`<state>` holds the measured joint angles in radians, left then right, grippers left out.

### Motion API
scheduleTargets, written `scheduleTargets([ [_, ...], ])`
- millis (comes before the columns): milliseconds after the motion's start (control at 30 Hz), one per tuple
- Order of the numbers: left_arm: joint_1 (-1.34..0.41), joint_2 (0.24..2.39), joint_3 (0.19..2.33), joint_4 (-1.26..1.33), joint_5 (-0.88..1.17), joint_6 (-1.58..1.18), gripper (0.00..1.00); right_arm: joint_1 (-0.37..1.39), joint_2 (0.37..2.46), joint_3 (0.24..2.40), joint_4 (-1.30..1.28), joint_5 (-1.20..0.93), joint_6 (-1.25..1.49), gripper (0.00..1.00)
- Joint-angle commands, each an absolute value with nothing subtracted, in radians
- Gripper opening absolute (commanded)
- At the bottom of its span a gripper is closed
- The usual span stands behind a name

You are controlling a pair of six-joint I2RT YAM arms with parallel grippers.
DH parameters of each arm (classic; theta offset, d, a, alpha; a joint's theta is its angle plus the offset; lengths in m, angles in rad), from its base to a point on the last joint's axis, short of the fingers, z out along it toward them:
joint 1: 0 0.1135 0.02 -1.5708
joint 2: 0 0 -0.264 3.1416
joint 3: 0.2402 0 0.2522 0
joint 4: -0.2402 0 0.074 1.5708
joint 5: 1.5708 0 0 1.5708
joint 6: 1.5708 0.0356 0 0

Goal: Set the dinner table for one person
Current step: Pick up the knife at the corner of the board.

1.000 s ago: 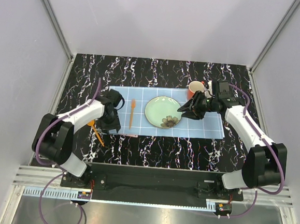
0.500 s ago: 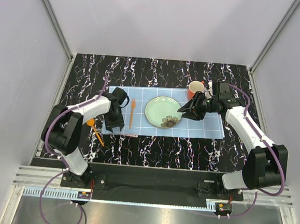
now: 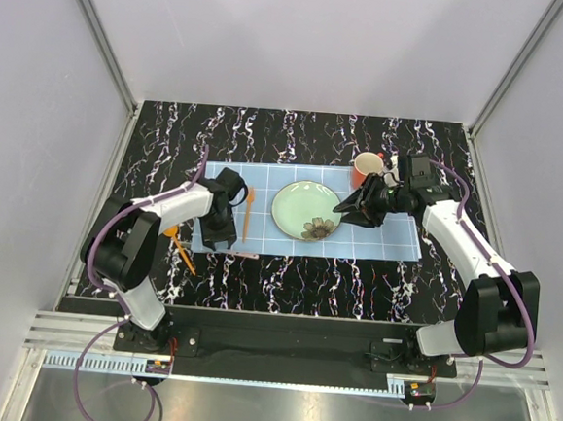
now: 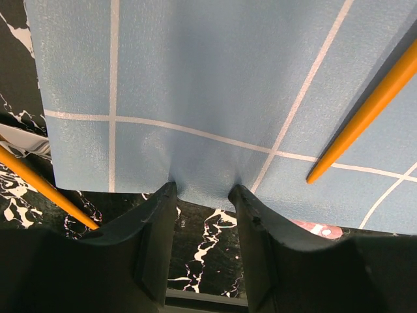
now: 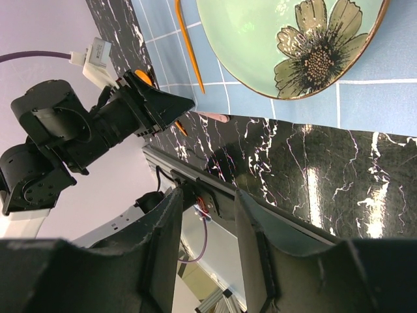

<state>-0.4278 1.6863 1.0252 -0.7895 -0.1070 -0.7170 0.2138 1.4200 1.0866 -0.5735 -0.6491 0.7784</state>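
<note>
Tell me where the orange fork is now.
In the top view the orange fork lies on the left part of the blue placemat, left of the green plate and right of the left gripper.

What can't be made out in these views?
Top view: cup, too small to tell if it holds anything.
Top view: pink item at the placemat's near edge, too small to identify; left wrist view, cut off by the left gripper.
Left wrist view: whether that gripper pinches the placemat; its tips hide the contact.
</note>
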Motion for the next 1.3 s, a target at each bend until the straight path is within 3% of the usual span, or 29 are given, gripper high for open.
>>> scheduleTargets([
  [0,-0.456,1.692,0.977,-0.795,-0.084,-0.727,0.44,0.212,1.391,1.071,-0.574,-0.675,0.776,0.44],
  [800,-0.476,1.551,0.985,-0.946,-0.095,-0.666,0.45,0.212,1.374,1.039,-0.572,-0.663,0.77,0.44],
  [1267,-0.476,1.597,1.037,-0.927,-0.071,-0.678,0.45,0.212,1.368,1.034,-0.575,-0.66,0.773,0.44],
])
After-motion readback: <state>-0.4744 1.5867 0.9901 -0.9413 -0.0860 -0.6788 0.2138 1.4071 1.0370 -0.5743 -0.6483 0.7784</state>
